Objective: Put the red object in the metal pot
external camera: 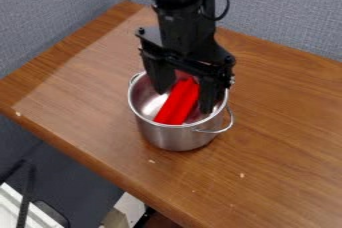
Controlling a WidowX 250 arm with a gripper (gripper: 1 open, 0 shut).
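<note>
Near the centre of the frame we see the metal pot [179, 118] standing upright on the wooden table [80, 77], with its small loop handle sticking out toward the lower right. Inside it lies the red object [175, 102], leaning at a slant from the lower left of the pot's interior up toward the far wall, its upper end partly hidden behind the arm's fingers. Directly above the pot we see the black gripper [185, 80], pointing downward, with its two fingers spread apart and reaching down into the mouth of the pot, one on either side of the red object. The jaws stand wide and released; we cannot see them pinching the block, though we cannot tell whether a fingertip brushes it. The arm rises from the gripper toward the top of the frame, in front of a grey-blue wall [54, 2] that fills the upper left.
</note>
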